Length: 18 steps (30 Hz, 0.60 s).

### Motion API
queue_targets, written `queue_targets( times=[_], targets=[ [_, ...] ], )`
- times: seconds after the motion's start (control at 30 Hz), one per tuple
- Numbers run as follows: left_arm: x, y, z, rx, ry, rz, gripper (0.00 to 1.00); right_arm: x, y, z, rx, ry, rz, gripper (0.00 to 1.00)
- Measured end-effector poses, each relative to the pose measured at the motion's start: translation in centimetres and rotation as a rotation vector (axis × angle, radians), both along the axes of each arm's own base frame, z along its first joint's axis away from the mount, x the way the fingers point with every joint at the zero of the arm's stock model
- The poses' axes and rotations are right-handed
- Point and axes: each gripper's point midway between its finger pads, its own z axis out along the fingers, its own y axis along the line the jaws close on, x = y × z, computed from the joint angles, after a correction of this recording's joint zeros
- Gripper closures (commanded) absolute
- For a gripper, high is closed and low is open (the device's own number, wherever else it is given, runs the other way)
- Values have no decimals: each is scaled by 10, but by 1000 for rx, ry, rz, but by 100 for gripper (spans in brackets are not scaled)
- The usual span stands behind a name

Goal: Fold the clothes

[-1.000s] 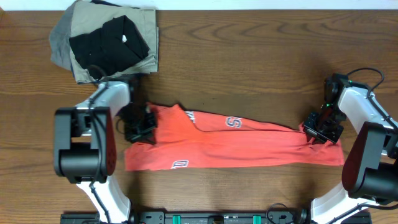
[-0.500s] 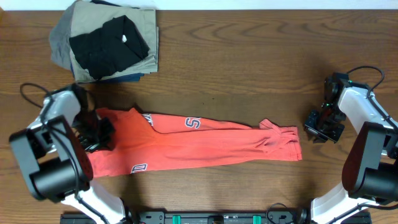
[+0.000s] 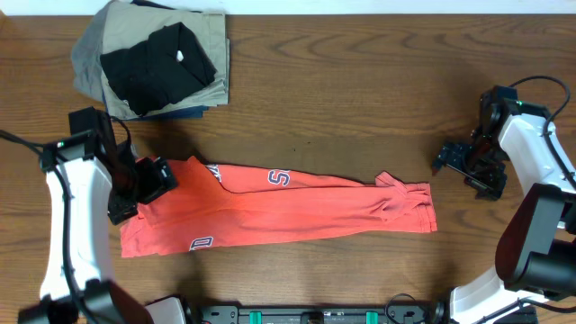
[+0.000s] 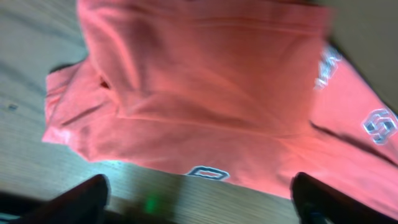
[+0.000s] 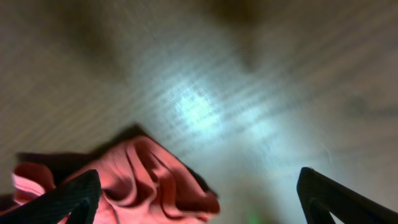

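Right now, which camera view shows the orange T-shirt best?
The overhead view: the whole T-shirt lies in frame, edge to edge. The left wrist view shows only a blurred part with lettering; the right wrist view, only a bunched end.

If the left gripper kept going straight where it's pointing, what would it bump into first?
Probably the orange T-shirt, which fills the camera view of the open left gripper. How far away it is, I can't tell.
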Motion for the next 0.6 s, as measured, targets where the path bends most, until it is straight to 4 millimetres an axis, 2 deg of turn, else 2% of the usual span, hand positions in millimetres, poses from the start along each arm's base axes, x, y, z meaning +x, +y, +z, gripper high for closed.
queue_targets(
  times=[0.1,0.17,0.33,0.53,0.6],
  targets=[
    [2,-7,6,-12,-29,-18,2,4,8,-8,89,-47,39,1],
    [3,-12,6,-25,-33,-28,2,4,25,-16,190,-84,90,1],
    [4,-15,7,-35,-36,-36,2,-9,54,-32,346,-116,157,1],
    [4,-17,7,-44,-39,-36,2,-20,86,-29,467,-131,207,1],
    [4,-17,7,-46,-39,-37,2,-22,97,-28,501,-137,225,4]
  ],
)
